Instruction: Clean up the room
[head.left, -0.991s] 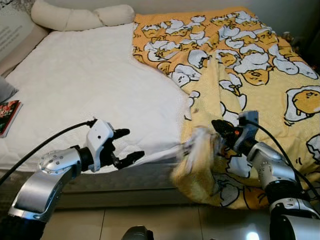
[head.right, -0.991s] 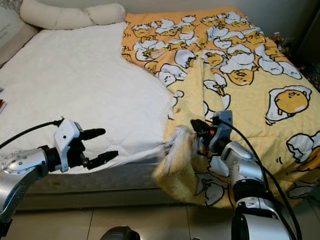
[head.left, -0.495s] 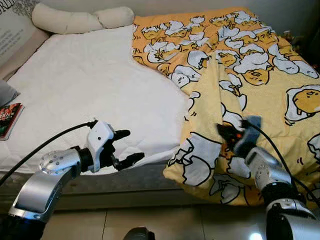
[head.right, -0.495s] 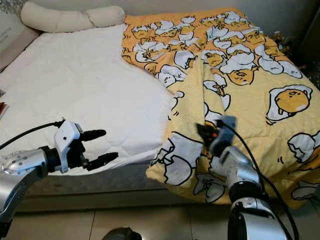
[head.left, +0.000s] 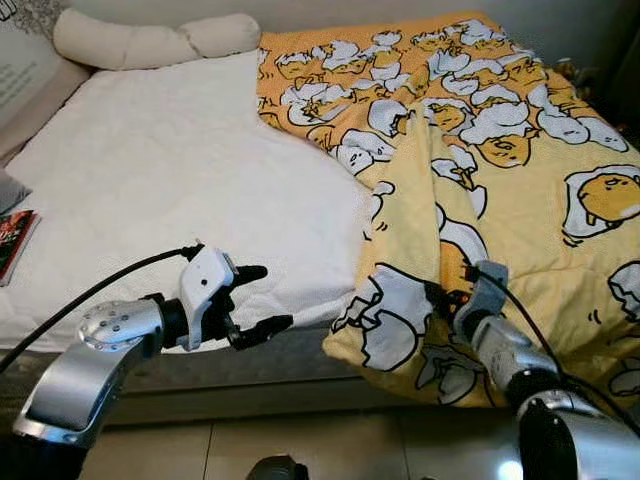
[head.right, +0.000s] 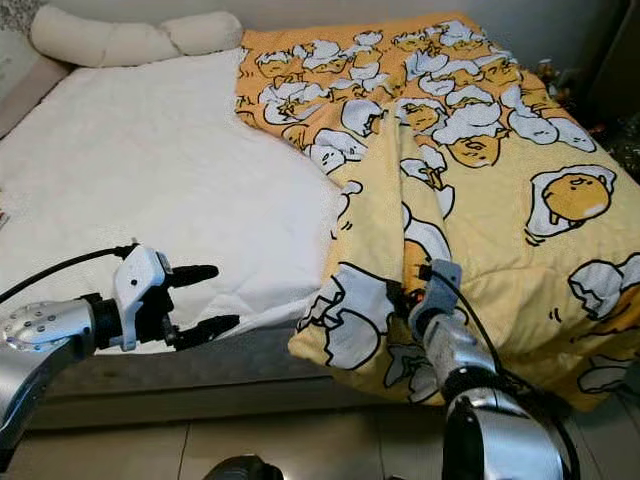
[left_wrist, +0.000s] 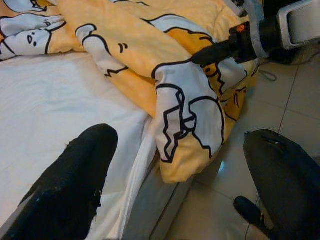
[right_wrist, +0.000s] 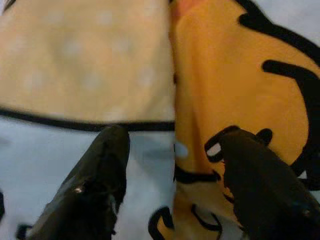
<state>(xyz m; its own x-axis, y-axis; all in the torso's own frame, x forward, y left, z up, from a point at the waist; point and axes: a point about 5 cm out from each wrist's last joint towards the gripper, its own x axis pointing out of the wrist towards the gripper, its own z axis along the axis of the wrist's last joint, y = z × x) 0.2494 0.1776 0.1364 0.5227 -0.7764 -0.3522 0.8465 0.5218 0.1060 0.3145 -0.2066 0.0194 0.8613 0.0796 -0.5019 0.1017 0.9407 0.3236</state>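
**Right gripper at the blanket's folded corner, left gripper idle over the bed edge**

Now, your yellow cartoon-egg blanket (head.left: 500, 150) covers the right half of the bed (head.left: 170, 170), its near-left corner folded back and hanging over the mattress edge. Your right gripper (head.left: 437, 295) is pushed against that fold, fingers spread with fabric between and nothing pinched. Your left gripper (head.left: 257, 300) hovers over the bed's near edge above the white sheet, fingers apart, empty. A long pillow (head.left: 150, 38) lies at the head; a book (head.left: 12, 240) sits at the far left.
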